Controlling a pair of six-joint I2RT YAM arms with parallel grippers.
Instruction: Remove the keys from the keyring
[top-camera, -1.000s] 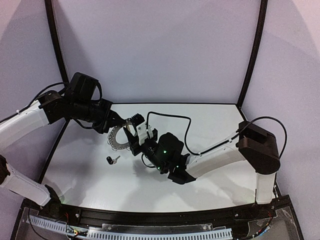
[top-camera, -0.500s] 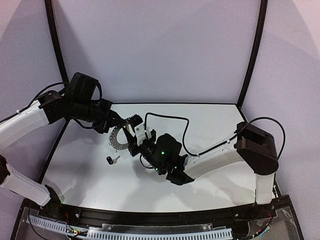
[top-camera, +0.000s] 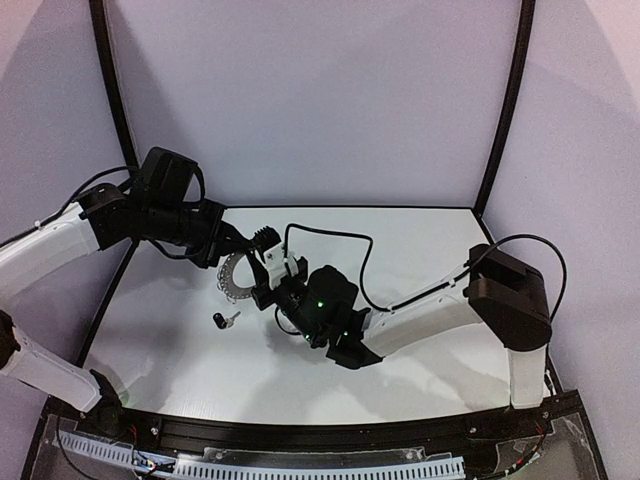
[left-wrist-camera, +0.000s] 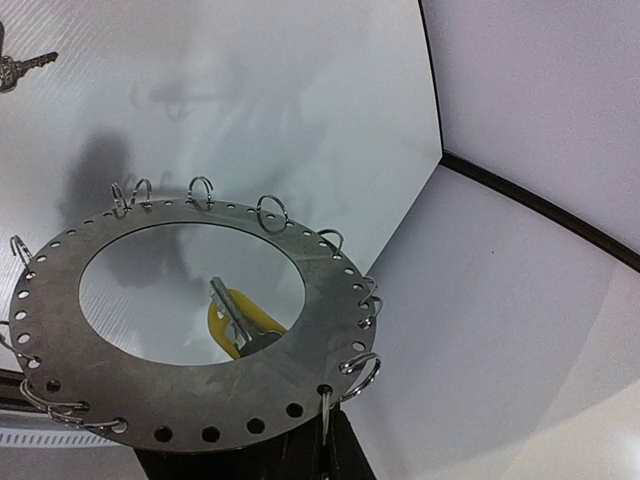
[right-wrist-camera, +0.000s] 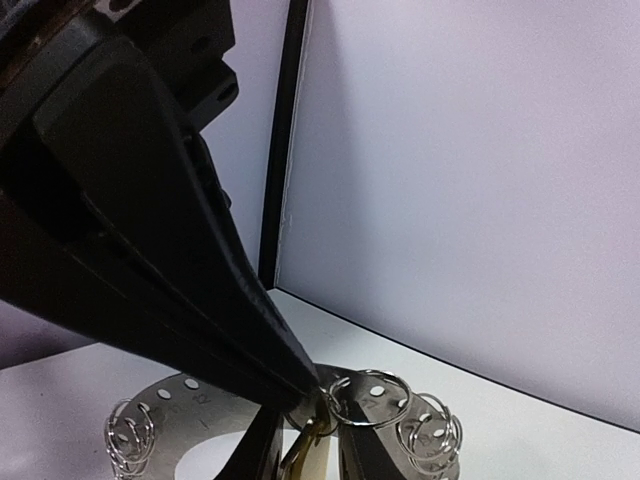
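Observation:
The keyring (left-wrist-camera: 200, 395), a flat grey hoop fringed with wire loops, hangs above the table with my left gripper (left-wrist-camera: 325, 455) shut on its lower rim. A yellow-headed key (left-wrist-camera: 235, 325) shows through the hoop's hole. In the right wrist view that yellow key (right-wrist-camera: 315, 455) hangs from a wire loop (right-wrist-camera: 365, 400), and my right gripper (right-wrist-camera: 315, 450) has a finger close on each side of its head; contact is unclear. A black-headed key (top-camera: 225, 320) lies loose on the table, below the keyring (top-camera: 232, 280). Both grippers, left (top-camera: 228, 250) and right (top-camera: 263, 268), meet at the hoop.
The white table (top-camera: 420, 250) is bounded by a black rim and pale walls. The left gripper's black fingers (right-wrist-camera: 150, 250) fill the upper left of the right wrist view. A black cable (top-camera: 330, 240) loops over the right arm.
The right arm has edged left, closer to the keyring, and its jaws have narrowed around the yellow key. The left arm and the hoop have held still.

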